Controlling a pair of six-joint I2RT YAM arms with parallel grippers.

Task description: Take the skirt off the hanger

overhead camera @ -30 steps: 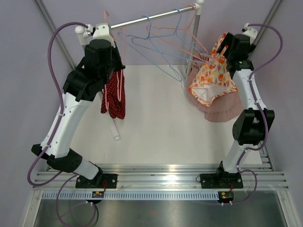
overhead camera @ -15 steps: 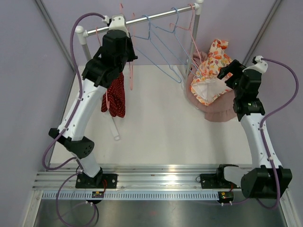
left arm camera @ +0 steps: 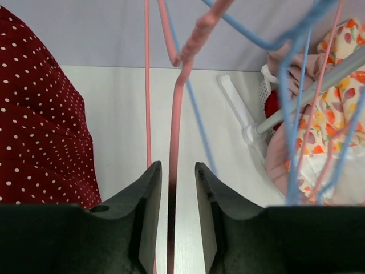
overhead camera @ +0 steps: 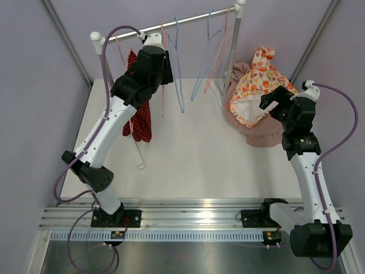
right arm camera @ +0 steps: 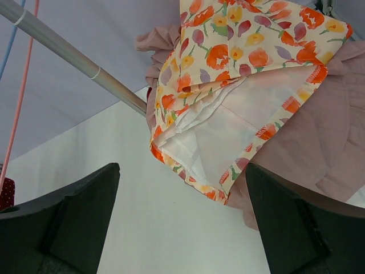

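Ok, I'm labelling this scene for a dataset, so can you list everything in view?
rail: one, silver with white posts, across the back of the table
wire hangers: several, pink and blue, on the rail; exact count unclear
skirt: one, dark red with white dots, hanging below the rail's left part
floral garment: one, cream with orange print, heaped by the right post
pink garment: one, dusty pink, under the floral one
white strip: one, on the table below the skirt
table: one, white
left gripper: black, jaws slightly apart, a pink hanger wire between them
right gripper: black, open, empty
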